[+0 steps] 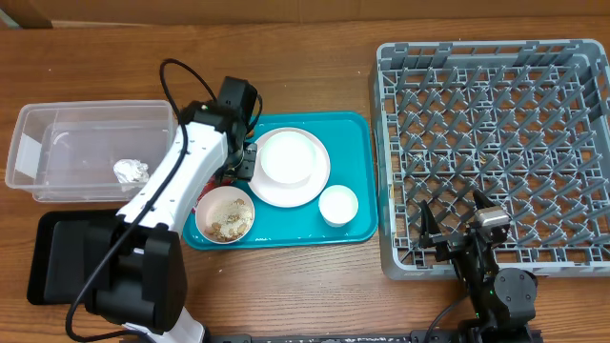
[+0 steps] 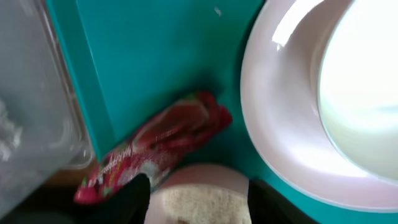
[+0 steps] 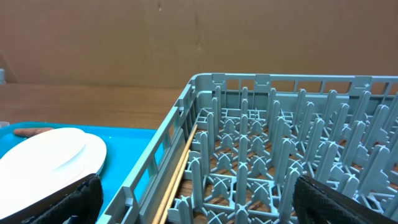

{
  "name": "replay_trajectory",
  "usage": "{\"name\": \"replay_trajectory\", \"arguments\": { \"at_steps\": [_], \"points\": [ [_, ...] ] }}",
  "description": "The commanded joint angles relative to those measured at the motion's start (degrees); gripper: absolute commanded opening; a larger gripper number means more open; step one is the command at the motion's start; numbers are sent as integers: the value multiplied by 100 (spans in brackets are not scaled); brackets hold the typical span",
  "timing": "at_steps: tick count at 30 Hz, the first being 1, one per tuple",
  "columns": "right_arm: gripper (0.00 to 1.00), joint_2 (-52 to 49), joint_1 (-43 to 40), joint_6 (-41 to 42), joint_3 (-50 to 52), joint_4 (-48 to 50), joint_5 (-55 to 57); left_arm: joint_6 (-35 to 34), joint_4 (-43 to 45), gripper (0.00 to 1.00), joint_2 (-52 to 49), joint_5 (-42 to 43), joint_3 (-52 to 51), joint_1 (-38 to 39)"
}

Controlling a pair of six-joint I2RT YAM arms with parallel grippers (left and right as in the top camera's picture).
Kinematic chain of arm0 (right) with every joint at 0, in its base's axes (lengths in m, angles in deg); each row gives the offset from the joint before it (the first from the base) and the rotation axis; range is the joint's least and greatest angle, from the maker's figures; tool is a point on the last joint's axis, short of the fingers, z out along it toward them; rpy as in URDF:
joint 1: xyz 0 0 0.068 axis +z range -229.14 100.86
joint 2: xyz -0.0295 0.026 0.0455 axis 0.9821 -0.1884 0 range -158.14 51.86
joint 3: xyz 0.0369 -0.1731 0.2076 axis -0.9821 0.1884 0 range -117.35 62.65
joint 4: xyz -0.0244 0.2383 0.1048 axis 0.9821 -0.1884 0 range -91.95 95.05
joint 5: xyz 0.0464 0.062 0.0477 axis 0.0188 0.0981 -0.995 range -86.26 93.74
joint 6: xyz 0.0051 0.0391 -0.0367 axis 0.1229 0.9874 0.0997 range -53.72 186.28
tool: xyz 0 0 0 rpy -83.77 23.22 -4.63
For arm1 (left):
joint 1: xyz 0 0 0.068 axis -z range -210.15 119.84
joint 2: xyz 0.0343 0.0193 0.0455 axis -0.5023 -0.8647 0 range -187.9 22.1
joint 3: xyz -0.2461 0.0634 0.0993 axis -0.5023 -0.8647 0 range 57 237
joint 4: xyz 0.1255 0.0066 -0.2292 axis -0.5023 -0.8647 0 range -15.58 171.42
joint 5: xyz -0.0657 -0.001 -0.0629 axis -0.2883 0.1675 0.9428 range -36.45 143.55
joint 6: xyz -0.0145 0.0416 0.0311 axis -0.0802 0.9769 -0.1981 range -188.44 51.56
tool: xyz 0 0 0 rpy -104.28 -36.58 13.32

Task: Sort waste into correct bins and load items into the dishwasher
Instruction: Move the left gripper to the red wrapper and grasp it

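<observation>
The table (image 1: 305, 57) is brown wood with long grain lines. Only the right wrist view shows the room: a plain brown wall (image 3: 186, 37) stands behind the table.

A clear tub (image 1: 76, 133) of see-through plastic sits on the left. The crinkly foil ball (image 1: 131, 171) lies inside it. Just below it is the flat black tray (image 1: 57, 248), partly hidden by the left arm. In the middle is a smooth teal tray (image 1: 286, 227). On it are a big round white plate (image 1: 315, 191), a small white cup (image 1: 337, 205) and a white bowl (image 1: 200, 214) holding crumbly beige food scraps (image 1: 227, 219). The grey rack (image 1: 496, 124) sits on the right, made of plastic lattice with rows of pegs.

The left gripper (image 1: 244, 162) hangs over the teal tray's left side. From above, the arm hides what is under it. The left wrist view shows it: the shiny red wrapper (image 2: 155, 146) lies on the teal tray between the tub and the plate. Its jaws stand partly apart, and the wrapper's low end is by one finger (image 2: 134, 196). I cannot tell if they touch.

The right gripper (image 3: 199, 214) hangs at the rack's near edge. Its jaws are spread wide and hold nothing. Its view alone shows pale sticks (image 3: 180, 168) inside the rack and a thin orange carrot (image 3: 32, 131) at the tray's far edge.
</observation>
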Motion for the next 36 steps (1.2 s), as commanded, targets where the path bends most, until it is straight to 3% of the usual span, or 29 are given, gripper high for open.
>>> {"name": "replay_trajectory", "arguments": {
  "at_steps": [1, 15, 27, 31, 36],
  "points": [
    [100, 55, 31, -22, -9, 33, -24, 197, 306, 52, 20, -160, -264, 4],
    [100, 55, 31, -22, -9, 31, -24, 304, 1478, 49, 20, -166, -1093, 4],
    [100, 55, 31, -22, -9, 31, -24, 323, 1827, 24, 20, -275, -1123, 4],
    [100, 55, 31, -22, -9, 31, -24, 323, 1816, 4, 20, -356, -1121, 4],
    [100, 55, 31, -22, -9, 31, -24, 157, 1703, 4, 87, -756, -927, 4]
  ]
}}
